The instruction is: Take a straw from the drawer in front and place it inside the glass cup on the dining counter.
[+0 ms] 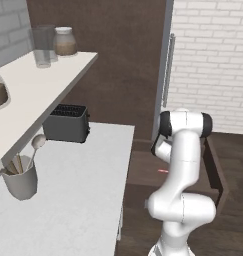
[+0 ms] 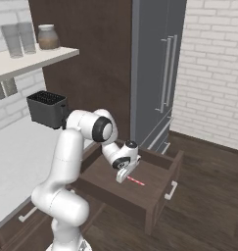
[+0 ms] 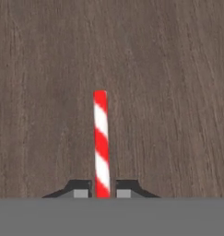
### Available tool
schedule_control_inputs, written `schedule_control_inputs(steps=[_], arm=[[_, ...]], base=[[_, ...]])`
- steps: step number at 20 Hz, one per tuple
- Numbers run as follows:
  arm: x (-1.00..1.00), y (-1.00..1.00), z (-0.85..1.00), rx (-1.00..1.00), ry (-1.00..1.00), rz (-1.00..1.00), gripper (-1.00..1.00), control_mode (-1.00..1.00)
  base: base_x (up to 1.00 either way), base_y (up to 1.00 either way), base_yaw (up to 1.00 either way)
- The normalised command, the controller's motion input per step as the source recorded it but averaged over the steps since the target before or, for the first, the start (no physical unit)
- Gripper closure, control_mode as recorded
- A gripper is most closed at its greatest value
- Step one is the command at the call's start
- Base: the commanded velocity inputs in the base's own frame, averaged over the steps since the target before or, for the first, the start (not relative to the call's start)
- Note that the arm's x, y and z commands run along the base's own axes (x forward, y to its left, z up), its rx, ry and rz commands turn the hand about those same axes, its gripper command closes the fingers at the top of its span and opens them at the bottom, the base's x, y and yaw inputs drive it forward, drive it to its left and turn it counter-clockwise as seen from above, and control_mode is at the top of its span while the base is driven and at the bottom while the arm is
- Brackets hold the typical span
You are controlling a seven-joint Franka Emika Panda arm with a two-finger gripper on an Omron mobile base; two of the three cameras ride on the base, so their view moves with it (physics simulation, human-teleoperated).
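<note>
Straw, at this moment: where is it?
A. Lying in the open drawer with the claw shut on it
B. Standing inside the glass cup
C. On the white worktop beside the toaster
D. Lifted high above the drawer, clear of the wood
A. In the hand view the straw runs between the two fingertips of the claw, closed against it, over the drawer floor; the right base view shows the claw down inside that open drawer.

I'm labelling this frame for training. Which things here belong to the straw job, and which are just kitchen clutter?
Job:
- thin red-and-white striped straw, jaws shut on it
- open dark brown wooden drawer
- robot gripper

Clutter:
- black toaster
- grey utensil pot with spoons
- tall clear glasses
- grey fridge
</note>
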Motion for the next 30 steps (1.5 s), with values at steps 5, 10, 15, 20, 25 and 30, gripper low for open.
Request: schedule_control_inputs(steps=[5,10,15,20,25,30], arm=[[0.19,0.00,0.11,0.00,-0.01,0.00,1.00,-1.00],[0.09,0.00,0.40,0.00,0.00,0.00,1.00,-1.00],[-0.06,0.00,0.91,0.00,0.00,0.00,1.00,-1.00],[-0.34,0.00,1.00,0.00,0.00,0.00,1.00,-1.00],[-0.46,0.00,1.00,0.02,0.00,-0.03,1.00,-1.00],[-0.52,0.04,0.96,0.02,0.00,-0.08,1.00,-1.00]], base=[[0.00,0.00,0.00],[0.00,0.00,0.00],[0.00,0.00,0.00],[0.00,0.00,0.00],[0.00,0.00,0.00],[0.00,0.00,0.00]])
